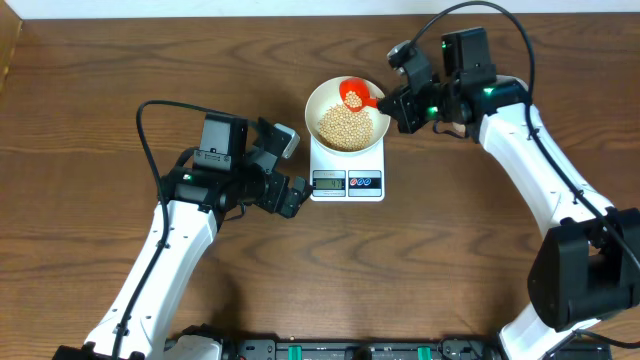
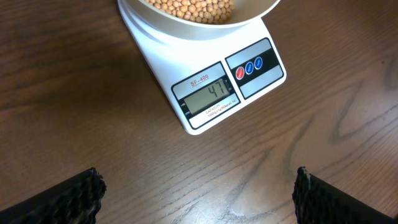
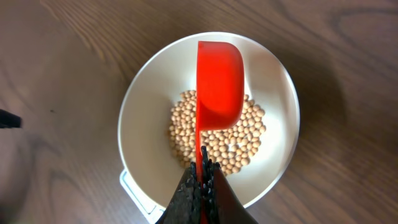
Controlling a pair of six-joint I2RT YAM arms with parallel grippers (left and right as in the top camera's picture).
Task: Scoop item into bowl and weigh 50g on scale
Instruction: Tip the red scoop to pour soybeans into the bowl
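Note:
The white bowl [image 1: 325, 100] sits on the white scale [image 1: 347, 183] at the table's middle back, with a heap of tan beans [image 1: 345, 127] inside. The scale's display [image 2: 207, 98] reads 47. My right gripper [image 1: 398, 103] is shut on the handle of a red scoop [image 1: 356, 95], which hangs tipped over the bowl [image 3: 143, 118] above the beans [image 3: 239, 143]; the red scoop [image 3: 219, 84] holds a few beans. My left gripper [image 1: 283, 170] stands open just left of the scale, its fingertips [image 2: 81, 193] wide apart over bare wood.
Dark wooden table [image 1: 100, 100] all round. The scale's red and blue buttons [image 2: 249, 67] face my left wrist camera. Both arms' black cables arc over the table on either side.

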